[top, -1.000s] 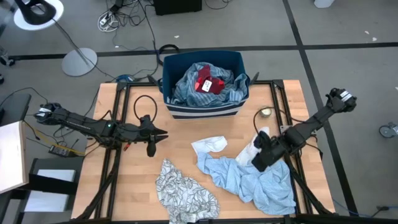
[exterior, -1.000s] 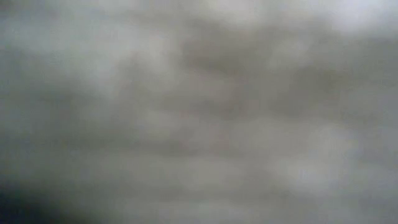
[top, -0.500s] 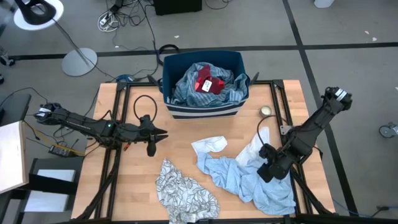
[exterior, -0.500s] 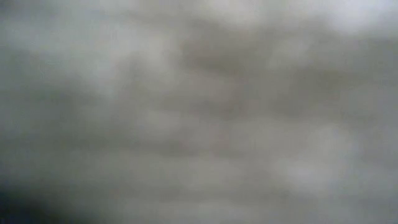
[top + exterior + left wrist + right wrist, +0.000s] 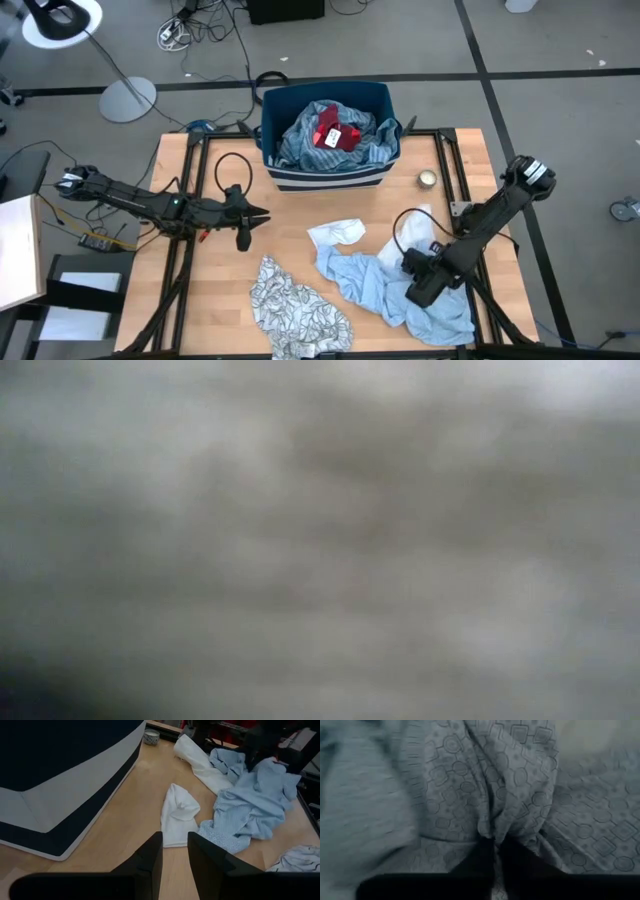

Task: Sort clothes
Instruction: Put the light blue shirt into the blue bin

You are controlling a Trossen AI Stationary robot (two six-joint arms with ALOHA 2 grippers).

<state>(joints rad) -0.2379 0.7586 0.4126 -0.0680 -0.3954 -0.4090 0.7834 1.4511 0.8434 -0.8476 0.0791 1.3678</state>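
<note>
Pinching a fold of the pale blue garment (image 5: 510, 795), the right gripper's (image 5: 495, 851) fingers sit nearly closed; left fingers (image 5: 150, 860) narrowly parted, empty.

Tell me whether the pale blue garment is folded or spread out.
Neither: the pale blue garment lies crumpled in loose folds on the table, with the right tool pinching a bunch of it.

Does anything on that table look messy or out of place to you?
Several clothes lie crumpled on the table rather than in the blue bin: a pale blue garment, a white one and a leaf-print one. The right gripper has its jaws pinched on the pale blue fabric. The low view shows only a grey blur.
</note>
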